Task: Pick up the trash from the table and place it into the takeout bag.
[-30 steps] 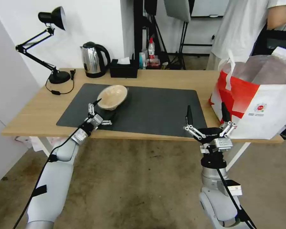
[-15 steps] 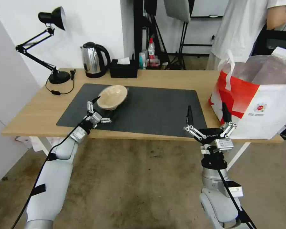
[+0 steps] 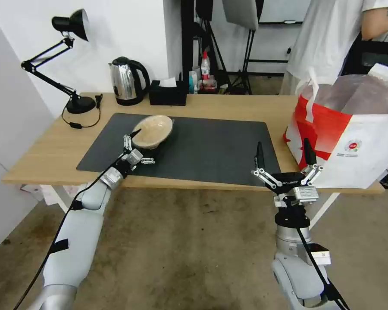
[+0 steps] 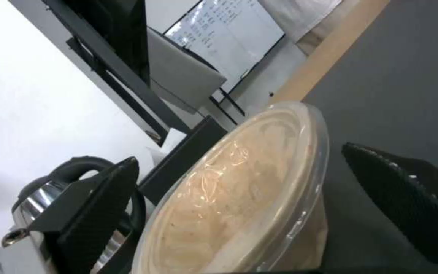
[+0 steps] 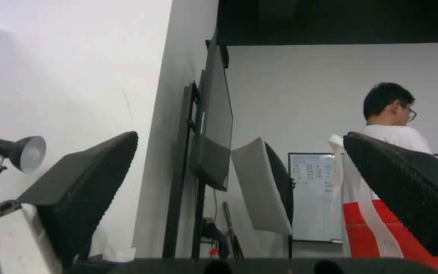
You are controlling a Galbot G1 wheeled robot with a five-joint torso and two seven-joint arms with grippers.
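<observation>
At the near-left part of the mat, our left gripper (image 3: 143,145) sits with its black fingers spread apart, straddling the near rim of the beige paper-pulp bowl (image 3: 152,131) but not closed on it. Left wrist view confirms: one finger (image 4: 97,205) on the kettle side, the other on the mat side, with the bowl (image 4: 239,205) between them; we can't tell if either pad touches it. That bowl has a clear film cover and stands on the large dark grey rectangular mat (image 3: 211,146), towards its far-left corner.

Our right gripper (image 3: 284,156) hangs at the near edge of the long light-wood table (image 3: 241,105), fingers pointing up and wide apart, holding nothing, just beside the takeout bag.

That large boxy white takeout bag with red panels (image 3: 353,142) stands on the table's right end, mouth open, foil lining visible, white strap handle up. From the right wrist its red panel and strap (image 5: 376,228) show behind one finger.

Along the far table edge: steel kettle (image 3: 127,81), black tissue box (image 3: 168,92), black desk lamp (image 3: 69,60) at the left.
</observation>
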